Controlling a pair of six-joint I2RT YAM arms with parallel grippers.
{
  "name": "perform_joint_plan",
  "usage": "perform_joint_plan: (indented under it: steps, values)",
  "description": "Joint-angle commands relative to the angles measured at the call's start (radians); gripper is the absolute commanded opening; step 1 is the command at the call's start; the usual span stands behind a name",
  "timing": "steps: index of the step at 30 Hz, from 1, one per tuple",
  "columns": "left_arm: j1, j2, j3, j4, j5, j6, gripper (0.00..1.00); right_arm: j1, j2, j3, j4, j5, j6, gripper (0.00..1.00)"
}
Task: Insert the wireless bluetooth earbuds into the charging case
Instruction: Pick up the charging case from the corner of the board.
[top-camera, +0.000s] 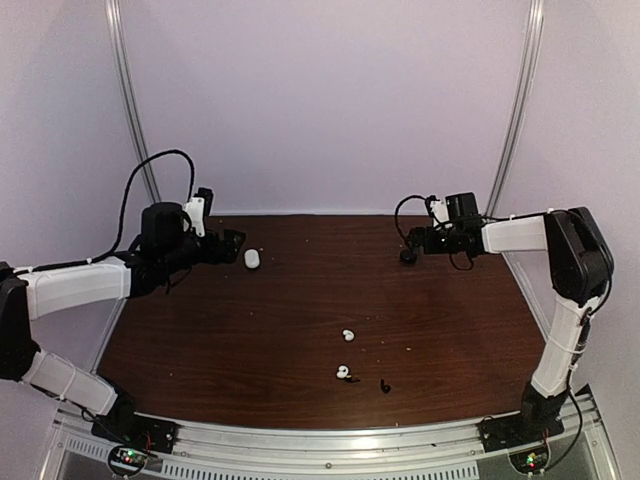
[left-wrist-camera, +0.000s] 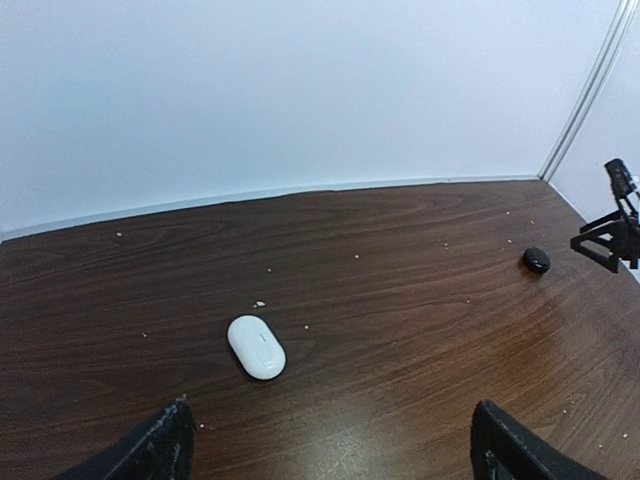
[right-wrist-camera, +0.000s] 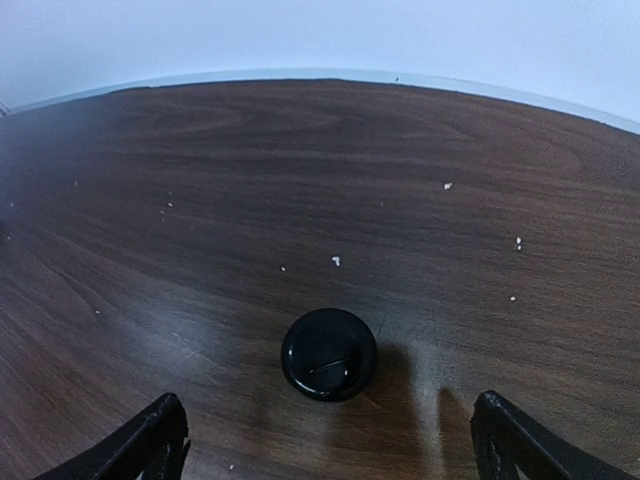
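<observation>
Gaping empty, left gripper (left-wrist-camera: 335, 450) faces a smooth white oval case (left-wrist-camera: 256, 347); right gripper (right-wrist-camera: 330, 440), a seemingly glossy black round case (right-wrist-camera: 329, 354).

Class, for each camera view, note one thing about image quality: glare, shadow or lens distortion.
Top external: glare streaks the metal rail at the near edge. Left wrist: the far edge of the table bows, a wide-angle effect; the white case is sharp. Right wrist: the black case throws a shadow to its right.

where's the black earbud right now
In the top view the black earbud lies by the near edge of the table, slightly right of centre, just right of the nearer white earbud.
</observation>
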Motion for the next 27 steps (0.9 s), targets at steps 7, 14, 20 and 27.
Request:
perform_joint_plan:
  steps: [7, 14, 20, 27]
  values:
    - [-0.007, -0.011, -0.009, 0.109, 0.136, 0.045, 0.98, -0.008, 0.190, 0.173, -0.131, -0.031, -0.083, 0.99]
    - [-0.007, 0.006, -0.004, 0.116, 0.142, 0.050, 0.98, -0.008, 0.249, 0.239, -0.178, -0.058, -0.118, 0.93]
    - [-0.007, 0.010, 0.003, 0.106, 0.145, 0.055, 0.98, -0.006, 0.299, 0.306, -0.253, -0.027, -0.166, 0.88]
    - [-0.007, 0.017, 0.014, 0.099, 0.150, 0.060, 0.98, -0.001, 0.361, 0.379, -0.331, -0.020, -0.195, 0.76]
